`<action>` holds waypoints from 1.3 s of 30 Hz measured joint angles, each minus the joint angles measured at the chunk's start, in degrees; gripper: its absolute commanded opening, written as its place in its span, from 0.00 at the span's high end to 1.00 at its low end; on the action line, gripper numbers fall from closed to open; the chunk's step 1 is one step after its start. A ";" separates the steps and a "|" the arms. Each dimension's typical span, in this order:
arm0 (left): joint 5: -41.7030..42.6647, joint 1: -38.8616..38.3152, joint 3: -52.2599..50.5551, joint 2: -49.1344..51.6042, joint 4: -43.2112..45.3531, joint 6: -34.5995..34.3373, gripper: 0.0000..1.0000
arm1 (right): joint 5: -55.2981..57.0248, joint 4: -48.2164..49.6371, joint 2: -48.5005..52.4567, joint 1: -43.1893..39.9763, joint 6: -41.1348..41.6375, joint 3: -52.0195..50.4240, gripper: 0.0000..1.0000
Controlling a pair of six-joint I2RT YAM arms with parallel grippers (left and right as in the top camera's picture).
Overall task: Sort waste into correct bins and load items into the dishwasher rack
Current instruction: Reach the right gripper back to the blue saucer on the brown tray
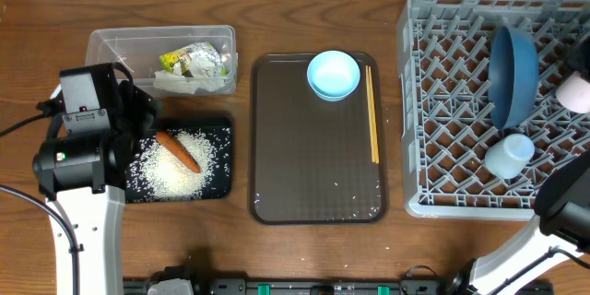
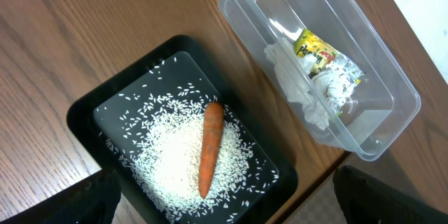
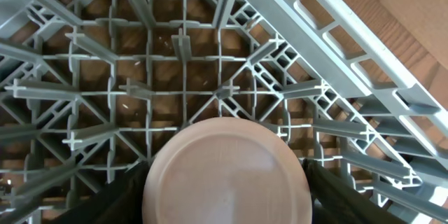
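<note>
The black tray (image 1: 225, 131) holds rice (image 1: 171, 173) and an orange carrot (image 1: 178, 151). My left gripper (image 2: 238, 206) hangs open and empty above it. The clear tub (image 1: 120, 41) holds the yellow-green wrapper (image 1: 192, 59) and white tissue (image 1: 180, 81). My right gripper (image 3: 225, 196) is shut on the light-pink cup (image 3: 225, 175), held over the grey rack (image 1: 415, 18); the cup shows at the overhead view's right edge (image 1: 574, 92). In the rack, the dark-blue bowl (image 1: 513, 69) stands on edge and the pale-blue cup (image 1: 509, 155) lies beside it.
The brown serving tray (image 1: 313, 166) lies between the bins and the rack. On it sit the small light-blue bowl (image 1: 333, 74), the wooden chopsticks (image 1: 372, 115) along its right side, and stray rice grains. The right arm's base is at the lower right.
</note>
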 measured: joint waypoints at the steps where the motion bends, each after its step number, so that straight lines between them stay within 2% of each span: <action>1: 0.00 0.00 0.00 0.00 0.00 0.00 0.01 | 0.00 -0.15 0.00 0.00 -0.02 0.00 0.32; 10: 0.00 0.00 0.00 0.00 0.00 0.00 0.01 | -0.55 -1.16 -2.69 0.00 -0.02 -0.02 0.29; 15: 0.02 0.00 0.00 0.00 0.00 0.00 0.01 | -5.53 -1.16 -11.28 0.00 0.85 -0.26 0.27; 18: 0.00 0.00 0.00 0.00 0.00 0.02 0.01 | -14.36 -0.83 -18.58 0.04 2.03 -0.28 0.28; 21: 0.00 0.00 0.00 0.00 0.00 0.02 0.01 | -28.57 2.19 -25.99 0.79 2.56 -0.20 0.41; 23: 0.02 0.00 0.00 0.00 0.00 0.00 0.01 | -36.09 4.61 -29.90 2.82 3.21 -0.11 0.42; 25: 0.00 0.00 0.00 0.00 0.00 0.02 0.01 | -40.17 5.84 -33.31 7.13 3.39 0.00 0.41; 28: 0.00 0.00 0.00 0.00 0.00 0.00 0.01 | -39.65 5.81 -36.35 16.39 3.43 0.00 0.39; 34: 0.02 0.00 0.00 0.00 0.00 0.00 0.01 | -24.74 4.39 -35.58 40.19 3.54 0.00 0.32; 39: 0.00 0.00 0.00 0.00 0.00 0.02 0.01 | -13.27 5.55 -27.85 52.52 2.45 0.02 0.27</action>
